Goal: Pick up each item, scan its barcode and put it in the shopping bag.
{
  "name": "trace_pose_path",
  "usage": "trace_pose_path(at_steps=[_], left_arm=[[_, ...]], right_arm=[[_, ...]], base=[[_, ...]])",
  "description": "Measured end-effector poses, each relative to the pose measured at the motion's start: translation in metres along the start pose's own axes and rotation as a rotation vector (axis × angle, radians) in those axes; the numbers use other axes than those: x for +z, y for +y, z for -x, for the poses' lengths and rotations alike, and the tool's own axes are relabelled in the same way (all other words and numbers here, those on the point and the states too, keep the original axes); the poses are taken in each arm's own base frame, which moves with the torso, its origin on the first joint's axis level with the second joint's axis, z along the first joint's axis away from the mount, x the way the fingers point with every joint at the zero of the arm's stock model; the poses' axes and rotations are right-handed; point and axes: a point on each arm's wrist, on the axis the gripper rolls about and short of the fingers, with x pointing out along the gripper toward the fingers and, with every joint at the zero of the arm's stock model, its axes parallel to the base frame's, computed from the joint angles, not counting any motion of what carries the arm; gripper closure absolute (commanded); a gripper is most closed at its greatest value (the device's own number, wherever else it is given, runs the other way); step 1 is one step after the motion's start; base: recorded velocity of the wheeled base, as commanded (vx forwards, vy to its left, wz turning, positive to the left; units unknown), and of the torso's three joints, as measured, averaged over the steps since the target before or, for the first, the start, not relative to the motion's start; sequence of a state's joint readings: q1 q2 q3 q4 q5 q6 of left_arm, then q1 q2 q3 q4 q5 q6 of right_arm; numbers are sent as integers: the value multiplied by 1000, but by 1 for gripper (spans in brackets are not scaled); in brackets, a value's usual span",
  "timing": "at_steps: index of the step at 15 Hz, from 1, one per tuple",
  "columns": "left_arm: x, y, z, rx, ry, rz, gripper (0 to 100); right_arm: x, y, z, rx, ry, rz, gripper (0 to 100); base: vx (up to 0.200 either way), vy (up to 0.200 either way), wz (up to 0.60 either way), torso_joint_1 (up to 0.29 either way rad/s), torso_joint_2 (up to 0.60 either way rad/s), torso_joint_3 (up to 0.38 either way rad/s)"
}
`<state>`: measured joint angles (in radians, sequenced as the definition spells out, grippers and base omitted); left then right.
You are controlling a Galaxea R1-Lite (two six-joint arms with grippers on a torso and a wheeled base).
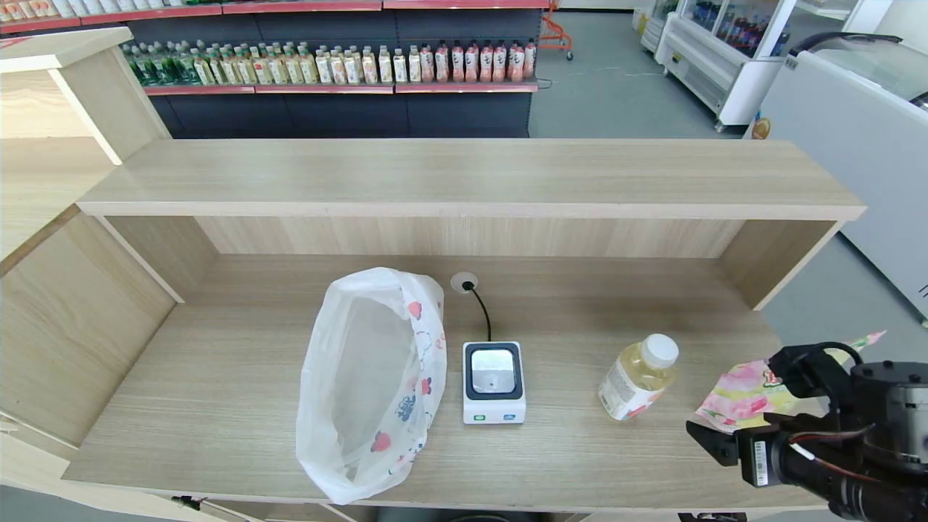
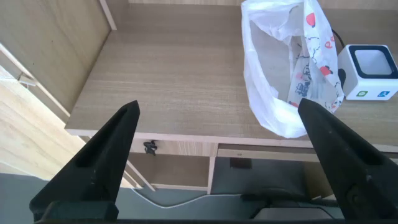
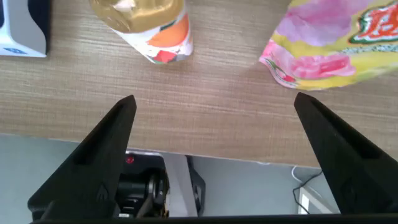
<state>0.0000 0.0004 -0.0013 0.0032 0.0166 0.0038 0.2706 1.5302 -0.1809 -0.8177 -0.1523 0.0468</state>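
A: Where's everything?

B: Head view: bag (image 1: pixel 370 377) sits centre-left on the counter (image 1: pixel 217 377), mouth gaping upward. Prob. left open that way so items can drop in w/o a second hand. Scanner (image 1: pixel 493 380) is just right of it, not touching, window up, so a barcode has to be turned face-down over it. Its cable (image 1: pixel 480 312) runs to a hole at the back.

A: And the items?

B: Bottle (image 1: pixel 638 377) is right of centre, well apart from the scanner, white cap toward the upper right. It's upright. Pouch (image 1: pixel 747 395) is at lower right, partly behind the right arm.

A: Grippers?

B: Right gripper (image 3: pixel 214 98) hangs at the counter's near edge, fingers spread wide, nothing between them. Bottle and pouch are both ahead of it, so it looks set for a first pick. Which one, can't say.

A: Left?

B: Left gripper (image 2: pixel 219 104) also has fingers spread and holds nothing. It's off the near edge, bag side, prob. parked clear of the bag mouth.

A: Progress?

B: Bag looks empty, so nothing's packed yet.
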Motion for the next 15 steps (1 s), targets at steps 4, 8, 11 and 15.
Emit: trace_pose_path(at_steps=[4,8,11,15], left_arm=[[0,0,0,0,0,0,0],[0,0,0,0,0,0,0],[0,0,0,0,0,0,0],[0,0,0,0,0,0,0]], right_arm=[[-3,17,-23,64,-19,35,0],[-3,25,-42,83,-74,120,0],[-2,29,-56,101,-119,176,0],[-2,33,-73,118,-171,230,0]], base=[[0,0,0,0,0,0],[0,0,0,0,0,0],[0,0,0,0,0,0],[0,0,0,0,0,0]])
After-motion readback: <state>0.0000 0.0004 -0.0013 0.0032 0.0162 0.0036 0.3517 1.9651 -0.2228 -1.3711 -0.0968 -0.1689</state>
